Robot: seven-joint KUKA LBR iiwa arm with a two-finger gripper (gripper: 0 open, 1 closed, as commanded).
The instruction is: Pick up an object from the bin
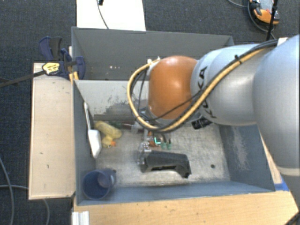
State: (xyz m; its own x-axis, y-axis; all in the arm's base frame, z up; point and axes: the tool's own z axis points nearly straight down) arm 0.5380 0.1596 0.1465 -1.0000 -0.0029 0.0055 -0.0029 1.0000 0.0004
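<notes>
My gripper (146, 148) hangs low in the middle of the bin, just under the arm's orange dome. Right below it, on the bin floor, lies a black blocky thing shaped like a stapler (167, 163), its left end beneath the gripper's tip. A small green piece (167, 145) sits beside the gripper on its right. Whether the gripper touches the black thing is hidden by its own body.
A yellow rubber duck (108, 132) lies to the left against a white long-handled thing (93, 140) by the left wall. A blue cup (97, 183) stands in the front left corner. The arm covers the back of the bin's right half.
</notes>
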